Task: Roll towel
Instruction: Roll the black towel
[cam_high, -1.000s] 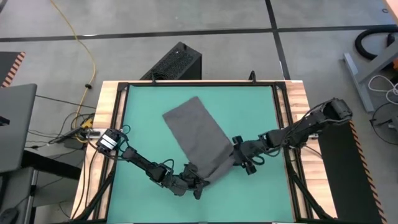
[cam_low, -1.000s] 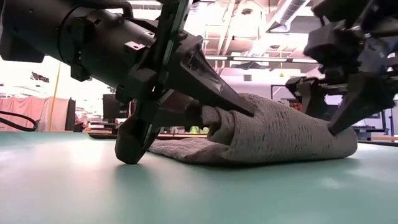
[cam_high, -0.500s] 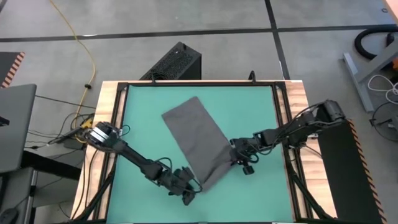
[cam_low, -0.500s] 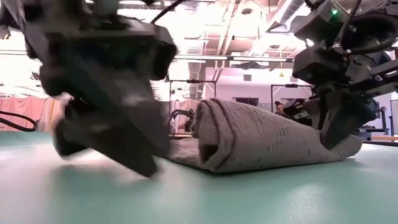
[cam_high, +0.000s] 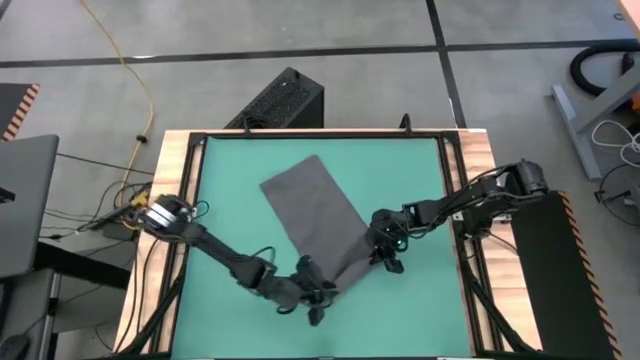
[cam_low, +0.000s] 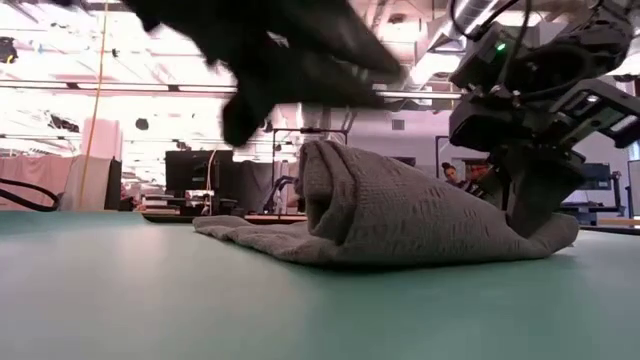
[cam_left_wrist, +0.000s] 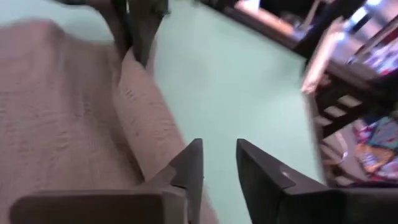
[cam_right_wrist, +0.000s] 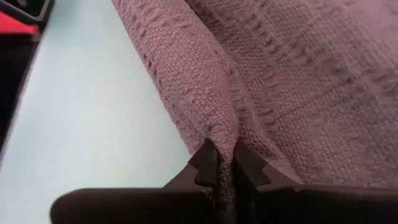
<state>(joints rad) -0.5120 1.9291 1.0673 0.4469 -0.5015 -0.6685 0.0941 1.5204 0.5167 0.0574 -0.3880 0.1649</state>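
Evidently the right claw is clamping a thin pinch of the plain dark grey soft towel, its two dark fingers drawn almost together with a ridge of weave caught between them. That grip looks meant to hold one end of the rolled edge so the coil is not springing loose while the rolling goes on. Seen from table height, this claw is standing at the far end of the roll, pressing down where the cloth tapers onto the teal green desk.

Outward from that pinch, the towel is running as a thick fold along the near edge, and the flat unrolled part is stretching away beyond it, toward the back of the desk.

The left claw is hanging at the opposite end of the roll, its fingers a narrow gap apart and holding nothing. One finger is hanging well above the rolled edge, not touching it; the other is over bare desk. From table height, this claw is blurring above the cloth, clear of the surface. It seems placed to take hold of that end, so that both ends can be turned together and the roll stays even.

By my judgement the roll is only begun: most of the towel is lying flat.
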